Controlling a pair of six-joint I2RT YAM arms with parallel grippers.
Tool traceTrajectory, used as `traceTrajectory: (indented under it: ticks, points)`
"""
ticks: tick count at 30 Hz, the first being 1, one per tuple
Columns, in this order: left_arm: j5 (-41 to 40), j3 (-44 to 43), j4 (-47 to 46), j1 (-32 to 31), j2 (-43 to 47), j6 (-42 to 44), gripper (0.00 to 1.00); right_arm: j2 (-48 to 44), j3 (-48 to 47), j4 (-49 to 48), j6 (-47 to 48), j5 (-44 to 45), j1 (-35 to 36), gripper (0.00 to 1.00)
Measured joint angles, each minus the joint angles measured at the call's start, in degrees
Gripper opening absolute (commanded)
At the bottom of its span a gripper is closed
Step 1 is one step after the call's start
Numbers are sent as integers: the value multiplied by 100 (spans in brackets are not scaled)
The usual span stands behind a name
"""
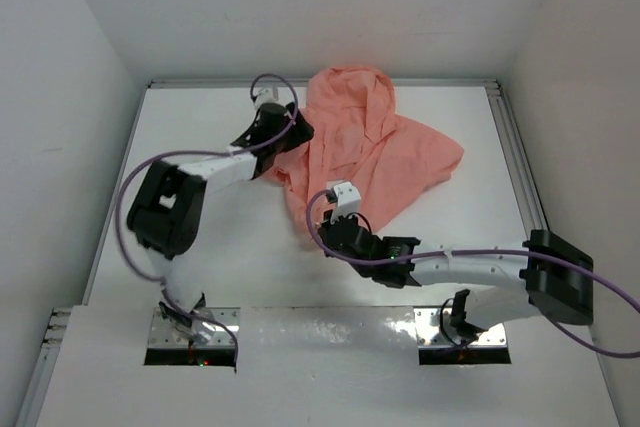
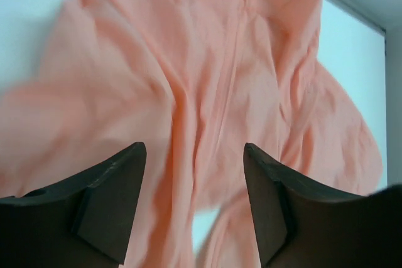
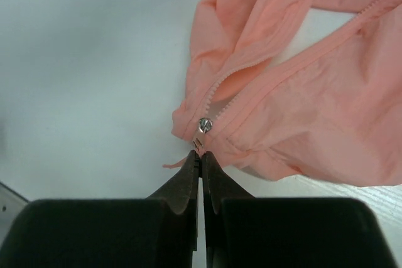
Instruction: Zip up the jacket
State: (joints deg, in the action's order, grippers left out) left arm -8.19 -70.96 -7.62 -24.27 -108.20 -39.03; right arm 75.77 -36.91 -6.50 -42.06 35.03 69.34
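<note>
**Jacket crumpled at the table's far side, zipper slider at the hem**

The jacket lies in a rumpled heap on the far middle of the white table, hood towards the back wall. Its sleeves are folded into the pile and cannot be told apart from overhead.

The right gripper sits at the near lower corner of the garment. Its fingers are pressed together on the pull tab that hangs from the metal slider. The tab's end is hidden between the tips. Above the slider the two rows of teeth stand apart, then run out of the wrist view at the upper right.

The left gripper hovers at the jacket's left edge with its fingers spread wide and only fabric showing in the gap. Whether they touch the cloth cannot be told. The left wrist view is soft. A long seam or closed stretch of zipper runs up the fabric, too blurred to name for certain.
</note>
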Motion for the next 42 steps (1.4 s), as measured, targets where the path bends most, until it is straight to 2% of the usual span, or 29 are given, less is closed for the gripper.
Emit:
traceTrajectory:
  ticks: [1, 2, 3, 5, 6, 7, 8, 9, 11, 12, 14, 17, 23, 34, 42]
  points:
    - [-37, 468, -136, -52, 442, -11, 61, 48, -35, -31, -17, 87, -17, 0]
    - [-46, 1073, -210, -92, 988, -57, 55, 90, -52, -39, -44, 170, -28, 0]
    - [-72, 1628, -216, -105, 1537, -109, 55, 127, -57, -39, -52, 201, -37, 0]
    - [-149, 2706, -304, -232, 2699, -240, 46, 208, -57, -11, -140, 267, -68, 0]
    - [-247, 3104, -306, -304, 3176, -317, 43, 232, -55, 13, -179, 284, -81, 0]
    - [-289, 3432, -271, -417, 3602, -365, 34, 247, -39, 20, -238, 319, -101, 0]
    - [-286, 3716, -245, -625, 4002, -431, 29, 249, -17, 26, -306, 334, -109, 0]
    - [-212, 3880, -214, -778, 4242, -496, 28, 249, -4, 44, -358, 339, -120, 0]
    - [63, 4229, -225, -1040, 4605, -603, 32, 247, 44, 50, -481, 337, -136, 0]
    - [282, 4441, -256, -1132, 4767, -664, 40, 245, 81, 55, -538, 339, -136, 0]
    - [695, 4979, -448, -1176, 5012, -848, 46, 234, 192, 52, -656, 334, -136, 0]
    - [1259, 5694, -721, -1213, 5121, -1176, 50, 149, 398, 57, -800, 330, -136, 0]
    - [1919, 6358, -1698, -1287, 5108, -1746, 52, -212, 671, 57, -999, 326, -140, 0]
    - [2323, 6389, -3265, -1443, 3928, -2140, 53, -369, 739, -9, -1207, 184, -173, 0]
    - [2350, 6229, -3735, -1478, 3442, -2168, 52, -542, 778, -98, -1215, 72, -173, 0]
